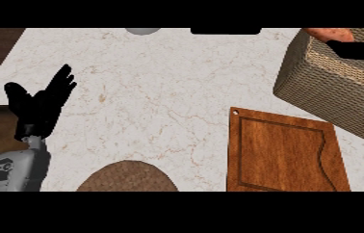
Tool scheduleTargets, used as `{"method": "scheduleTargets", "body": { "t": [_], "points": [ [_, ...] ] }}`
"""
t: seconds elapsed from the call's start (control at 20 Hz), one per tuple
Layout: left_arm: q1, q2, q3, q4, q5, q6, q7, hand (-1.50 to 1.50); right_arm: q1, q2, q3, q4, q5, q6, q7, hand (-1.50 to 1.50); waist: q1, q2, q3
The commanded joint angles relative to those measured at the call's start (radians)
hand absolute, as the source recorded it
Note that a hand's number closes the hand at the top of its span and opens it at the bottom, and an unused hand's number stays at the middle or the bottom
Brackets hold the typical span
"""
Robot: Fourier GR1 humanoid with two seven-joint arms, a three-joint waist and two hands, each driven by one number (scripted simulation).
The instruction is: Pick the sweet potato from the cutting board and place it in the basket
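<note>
sweet potato over basket, left hand resting open

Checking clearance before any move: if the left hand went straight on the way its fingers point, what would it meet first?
The left hand rests open at the view's left, fingers pointing up and slightly right. That line crosses only bare counter; the grey round thing at the far edge lies right of it. The way looks free, though height is unclear.
</note>
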Motion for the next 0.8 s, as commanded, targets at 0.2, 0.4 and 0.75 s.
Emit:
{"method": "scheduleTargets", "body": {
  "t": [0.2, 0.4, 0.75],
  "points": [
    [-0.004, 0.008, 0.026, 0.024, 0.018, -0.022, -0.012, 0.00, 0.017, -0.029, -0.106, -0.011, -0.155, -0.063, -0.084, -1.50, -0.008, -0.001, 0.000],
    [0.035, 0.001, 0.019, -0.043, 0.017, -0.010, 0.011, 0.00, 0.039, -0.040, -0.242, -0.068, -0.263, -0.128, -0.085, -1.50, -0.011, -0.006, 0.001],
    [0.031, 0.004, 0.030, 0.001, 0.009, -0.009, -0.005, 0.00, 0.236, -0.144, -0.460, -0.200, -0.555, 0.067, -0.094, -1.50, -0.031, -0.007, 0.000]
  ]
}}
